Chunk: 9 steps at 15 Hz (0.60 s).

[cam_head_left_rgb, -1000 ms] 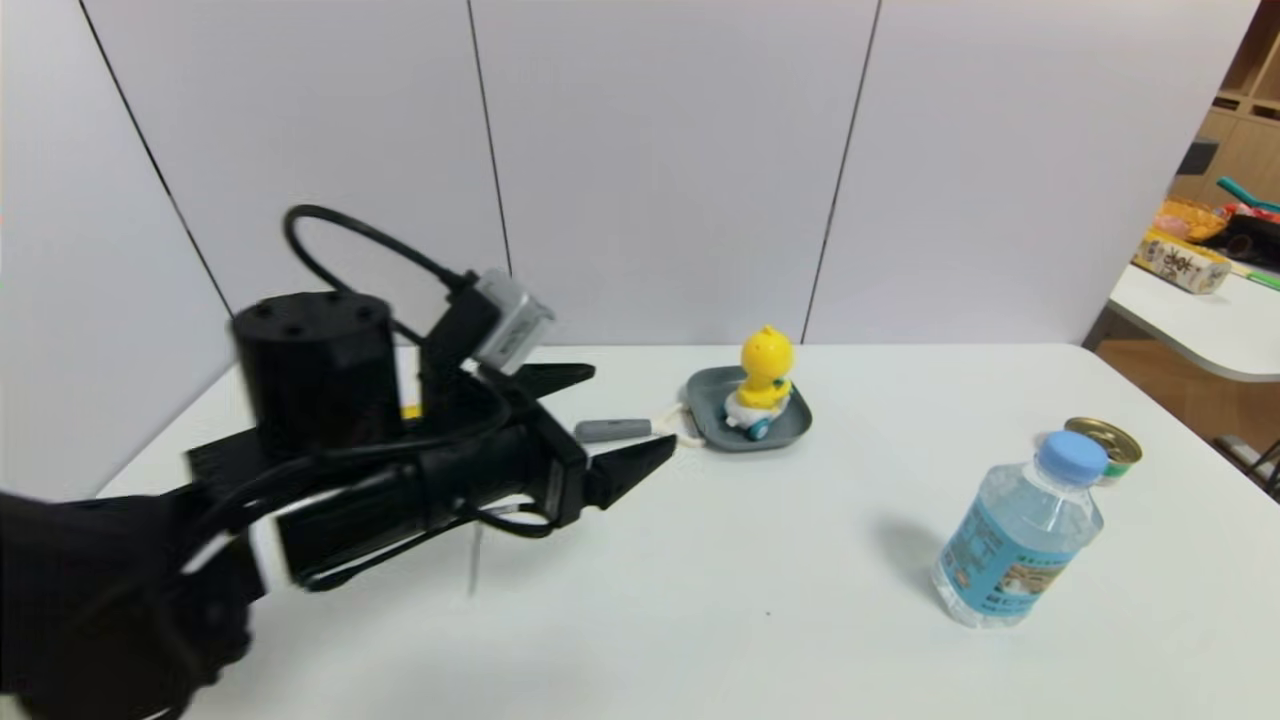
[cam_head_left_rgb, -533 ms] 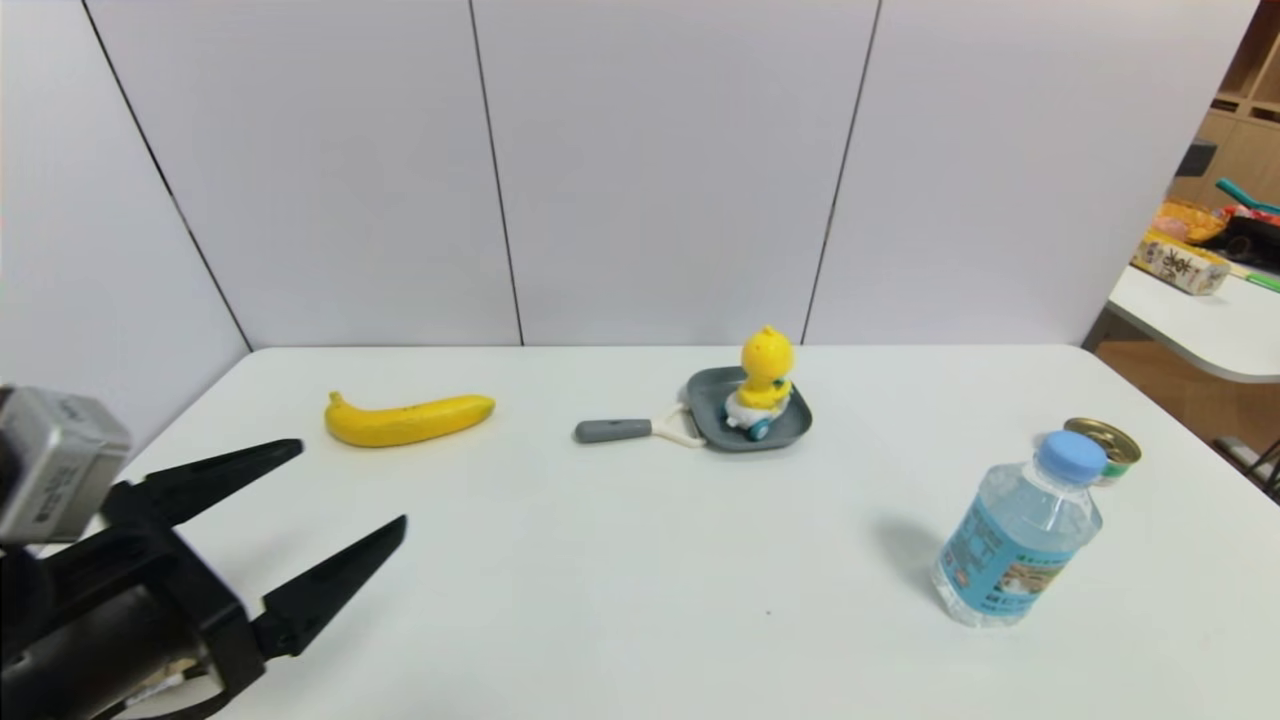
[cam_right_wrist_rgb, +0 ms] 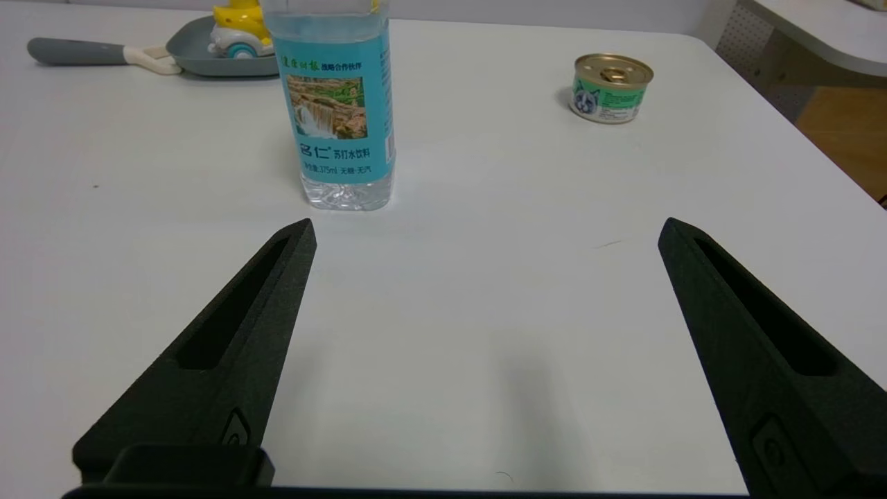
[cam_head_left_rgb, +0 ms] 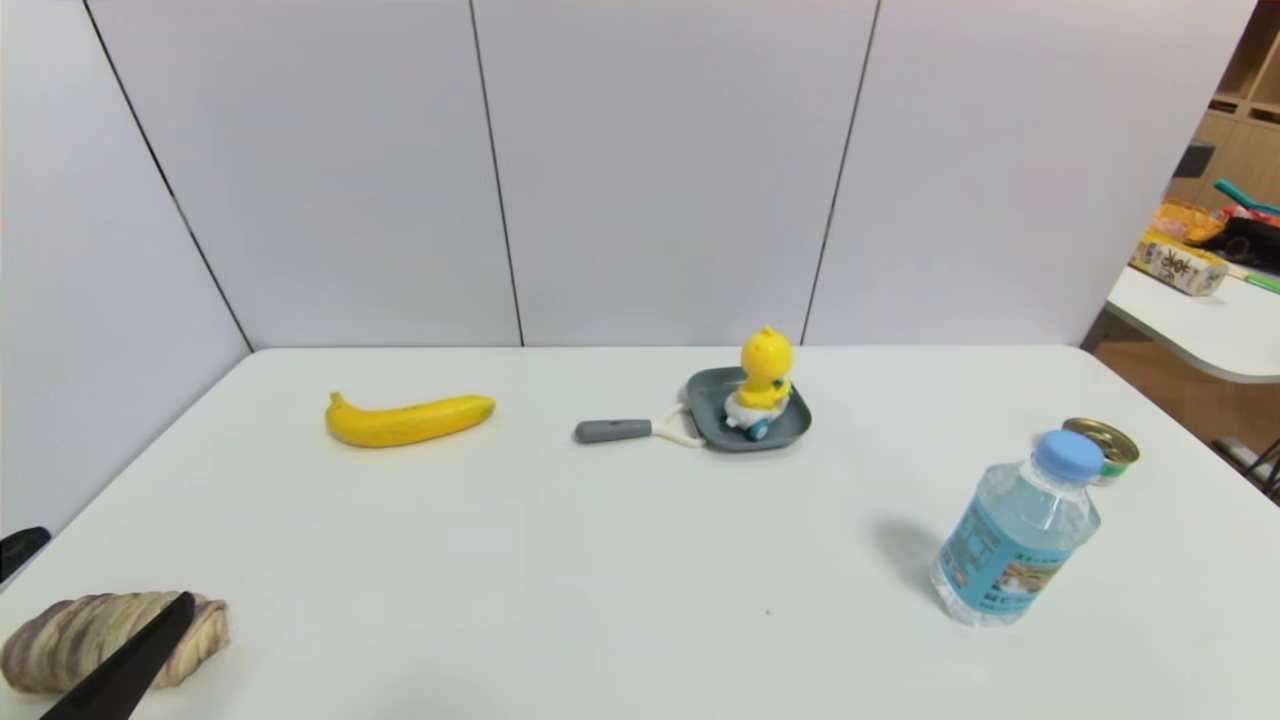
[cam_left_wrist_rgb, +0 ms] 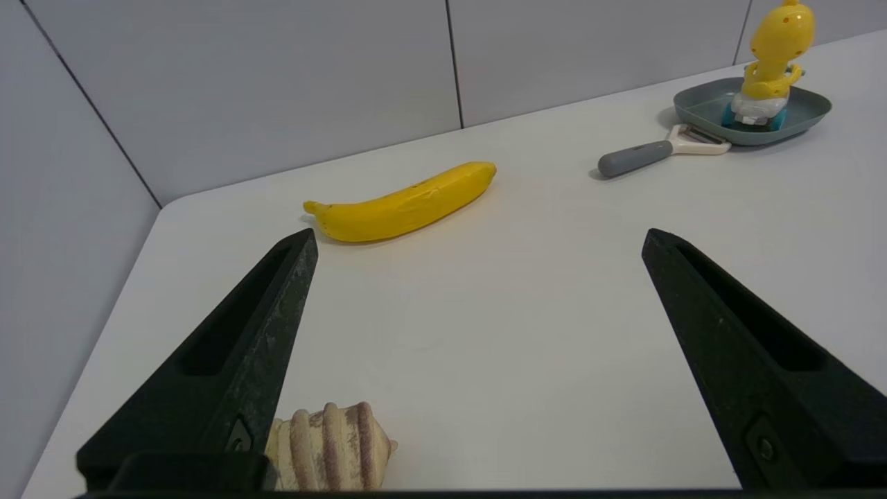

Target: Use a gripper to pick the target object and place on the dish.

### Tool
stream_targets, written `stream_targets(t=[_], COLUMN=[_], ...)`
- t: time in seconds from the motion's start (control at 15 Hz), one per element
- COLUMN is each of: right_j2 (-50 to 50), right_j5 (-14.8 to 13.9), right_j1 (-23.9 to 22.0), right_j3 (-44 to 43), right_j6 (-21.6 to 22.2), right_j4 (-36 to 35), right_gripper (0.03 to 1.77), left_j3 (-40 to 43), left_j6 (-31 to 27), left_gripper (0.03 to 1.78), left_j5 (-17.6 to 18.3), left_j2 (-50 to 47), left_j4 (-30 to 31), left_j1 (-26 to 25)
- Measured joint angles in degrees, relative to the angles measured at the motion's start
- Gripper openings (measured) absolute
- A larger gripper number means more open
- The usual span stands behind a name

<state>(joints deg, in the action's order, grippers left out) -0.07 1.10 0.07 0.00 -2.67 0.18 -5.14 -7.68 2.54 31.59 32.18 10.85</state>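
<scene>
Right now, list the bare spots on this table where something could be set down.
Bare: between the banana and peeler handle; the wide front middle, between the striped shell and water bottle. Crowded: the pan holds the duck; the can sits behind the bottle.

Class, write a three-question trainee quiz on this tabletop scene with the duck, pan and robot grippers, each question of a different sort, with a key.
1. True or false: the toy duck stands inside the pan.
2. Multiple choice: which thing lies nearest the left gripper? A) tin can B) striped bread roll C) water bottle
3. Fill the blank: both the left gripper and the right gripper are ____ and hold nothing.

Key: 1 true; 2 B; 3 open.
</scene>
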Motion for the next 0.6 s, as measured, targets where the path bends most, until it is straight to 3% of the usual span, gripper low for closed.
stream_targets(t=[0.4,0.6], right_j2=[0.0,0.0], right_j5=[0.0,0.0], right_j1=[0.0,0.0], right_j3=[0.0,0.0], right_j6=[0.0,0.0], right_j4=[0.0,0.0], right_gripper=[1.71,1.71], left_j3=[4.3,5.0], left_j6=[0.1,1.8], left_gripper=[1.69,1.69], left_j5=[3.5,3.5], left_j2=[-11.3,-14.7], left_j4=[-6.3,-13.9], left_j1=[-6.4,-7.0])
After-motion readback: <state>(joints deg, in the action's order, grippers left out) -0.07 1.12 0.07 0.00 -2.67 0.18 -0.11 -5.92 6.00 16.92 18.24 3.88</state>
